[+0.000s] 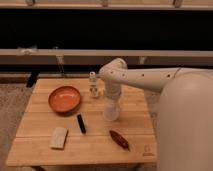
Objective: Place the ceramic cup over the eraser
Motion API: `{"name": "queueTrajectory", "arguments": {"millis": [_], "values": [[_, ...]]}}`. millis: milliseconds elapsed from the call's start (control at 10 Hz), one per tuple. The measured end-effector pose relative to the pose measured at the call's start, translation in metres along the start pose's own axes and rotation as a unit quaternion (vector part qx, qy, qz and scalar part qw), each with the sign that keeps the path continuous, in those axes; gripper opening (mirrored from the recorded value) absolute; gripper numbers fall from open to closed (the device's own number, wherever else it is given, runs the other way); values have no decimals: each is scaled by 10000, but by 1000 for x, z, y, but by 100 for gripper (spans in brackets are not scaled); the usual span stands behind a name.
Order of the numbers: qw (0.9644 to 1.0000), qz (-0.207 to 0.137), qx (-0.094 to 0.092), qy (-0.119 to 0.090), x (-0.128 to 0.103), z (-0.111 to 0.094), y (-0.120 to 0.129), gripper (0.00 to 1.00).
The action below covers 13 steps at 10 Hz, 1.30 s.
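The robot's white arm (145,78) reaches in from the right, bends at a rounded joint over the back of the wooden surface (137,117) and drops straight down. At its lower end the gripper (112,101) sits right on top of the ceramic cup (111,114), which stands right of the middle of the surface. The jaws are spread wide, not clenched. From where I stand, the white of the gripper runs into the white of the cup, so I cannot tell whether they touch it or whether the cup has left the wood.

The eraser (81,123) lies flat, to the left of the cup and a little nearer the front edge. It is apart from the cup, with bare wood between them. Behind the eraser, to the left, sits a shallow orange bowl (52,99). In front of the eraser, toward the left front corner, lies a pale beige block (59,137). A reddish-brown pointed object (120,139) lies at a slant near the front edge, in front of the cup. A small pale bottle-shaped figure (93,84) stands upright near the back edge, just left of the arm's downward section.

The robot's bulky white body (187,127) fills the right side. Behind everything a pale ledge (60,54) crosses a dark wall.
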Motion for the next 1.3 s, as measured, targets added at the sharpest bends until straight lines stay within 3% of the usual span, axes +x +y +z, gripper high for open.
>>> {"name": "queueTrajectory", "arguments": {"millis": [400,500,1200,1300], "values": [[9999,17,-58,-111,-4,7,1,80],[9999,12,-66,-122,-4,8,2,75],[9999,-12,-68,-126,-6,11,3,4],[9999,-19,-30,-138,-7,7,3,0]]}}
